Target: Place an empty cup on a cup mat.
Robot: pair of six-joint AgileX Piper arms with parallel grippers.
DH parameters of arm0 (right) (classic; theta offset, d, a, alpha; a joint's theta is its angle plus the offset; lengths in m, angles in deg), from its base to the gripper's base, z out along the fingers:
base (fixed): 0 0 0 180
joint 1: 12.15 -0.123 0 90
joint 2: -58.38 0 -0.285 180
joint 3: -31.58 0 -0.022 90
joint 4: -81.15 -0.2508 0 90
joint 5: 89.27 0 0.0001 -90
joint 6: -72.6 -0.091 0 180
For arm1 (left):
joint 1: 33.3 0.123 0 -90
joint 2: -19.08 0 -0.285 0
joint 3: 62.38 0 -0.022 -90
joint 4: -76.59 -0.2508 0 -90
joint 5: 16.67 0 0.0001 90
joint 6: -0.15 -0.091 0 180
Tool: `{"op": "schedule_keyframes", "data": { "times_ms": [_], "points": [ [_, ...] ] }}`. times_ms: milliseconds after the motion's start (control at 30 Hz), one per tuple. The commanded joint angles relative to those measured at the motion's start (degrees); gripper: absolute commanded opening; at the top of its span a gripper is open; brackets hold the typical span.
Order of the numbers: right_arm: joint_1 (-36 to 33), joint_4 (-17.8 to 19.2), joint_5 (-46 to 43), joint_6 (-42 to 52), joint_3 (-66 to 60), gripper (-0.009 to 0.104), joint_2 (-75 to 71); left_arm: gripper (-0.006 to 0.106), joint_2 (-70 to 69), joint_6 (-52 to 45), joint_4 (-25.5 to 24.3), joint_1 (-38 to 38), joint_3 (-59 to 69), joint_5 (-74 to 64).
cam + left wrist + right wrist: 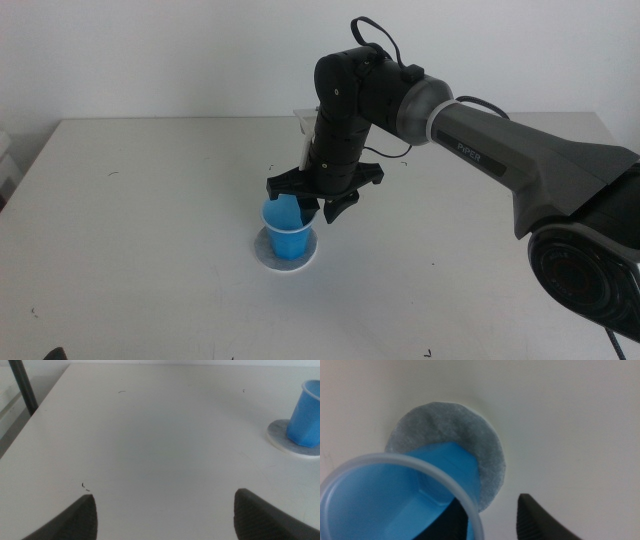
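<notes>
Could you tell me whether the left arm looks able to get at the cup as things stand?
Probably not cleanly. The table between the left gripper and the cup is bare, but the right gripper is directly over the cup on the mat, one jaw inside its rim.

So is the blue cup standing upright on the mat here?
Upright on it: the cup stands mouth up on the cup mat, off centre. The right gripper is open, one jaw inside the rim. The left gripper waits apart.
</notes>
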Motion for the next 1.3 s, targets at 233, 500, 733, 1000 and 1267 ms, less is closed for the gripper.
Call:
{"op": "schedule_keyframes", "data": {
  "times_ms": [233, 500, 733, 1000, 1267],
  "points": [
    [0.19, 2.72, 0.35, 0.18, -1.52, 0.061, -13.3, 0.105, -0.74, 0.61, -0.02, 0.06, -0.34, 3.84],
    [4.47, 2.34, -14.82, 0.18, -25.4, 0.062, -33.74, 0.105, -0.74, 0.61, -0.02, 0.06, -0.34, 3.84],
    [14.67, 3.26, -25.35, 0.18, -49.85, 0.062, -57.2, 0.105, -0.74, 0.61, -0.02, 0.06, -0.34, 3.84],
    [26.19, 6.0, -33.77, 1.93, -71.94, 0.062, -84.09, 0.105, -0.74, 0.61, -0.02, 0.06, -0.34, 3.84],
    [31.5, 6.65, -44.29, 5.17, -90.64, 0.071, -109.21, 0.105, -0.74, 0.61, -0.02, 0.06, -0.34, 3.84]
  ]
}}
